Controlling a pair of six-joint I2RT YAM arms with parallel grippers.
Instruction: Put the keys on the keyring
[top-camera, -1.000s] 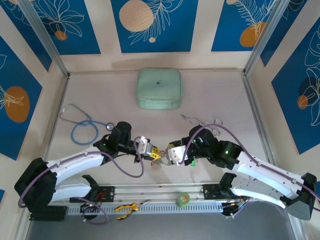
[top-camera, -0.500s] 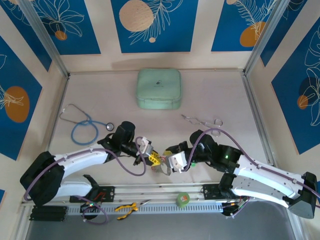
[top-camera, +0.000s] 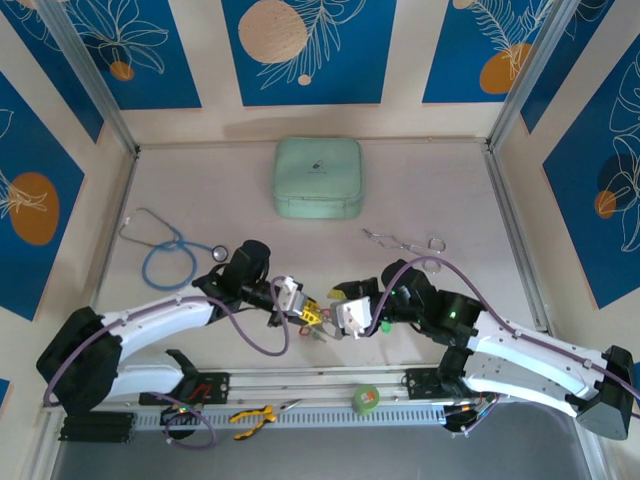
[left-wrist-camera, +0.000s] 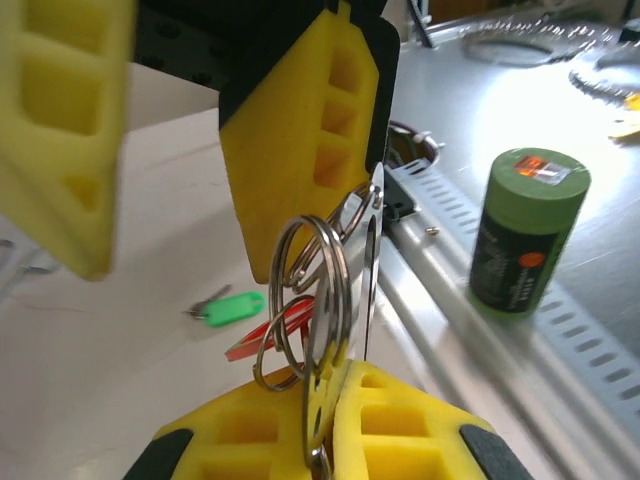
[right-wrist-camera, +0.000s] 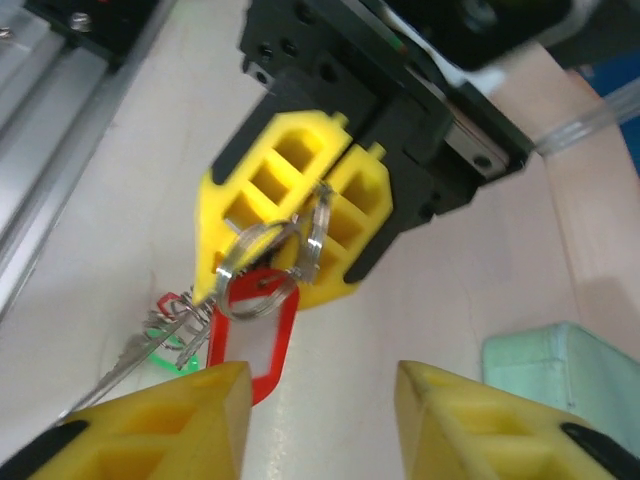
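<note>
My left gripper (left-wrist-camera: 335, 400) (top-camera: 306, 312) is shut on the keyring (left-wrist-camera: 322, 285), a bunch of silvery split rings standing up from its yellow fingers. A red tag (right-wrist-camera: 256, 335) hangs from a small ring linked to the keyring (right-wrist-camera: 268, 250). One of the keys, with a green tag (left-wrist-camera: 230, 308), lies on the table below; its tag (right-wrist-camera: 165, 347) and blade show beside the red tag. My right gripper (right-wrist-camera: 322, 425) (top-camera: 338, 312) faces the left one, open, its yellow fingers apart on either side just short of the rings and holding nothing.
A green-lidded container stands on the slotted metal rail (left-wrist-camera: 470, 330) at the near edge, with yellow-handled pliers (top-camera: 254, 416) further left. A blue stethoscope (top-camera: 165, 255), metal forceps (top-camera: 400, 240) and a mint case (top-camera: 318, 178) lie farther back.
My right gripper has opened and let go of the rings, shifting slightly back. The left gripper stays shut on the keyring in about the same place.
</note>
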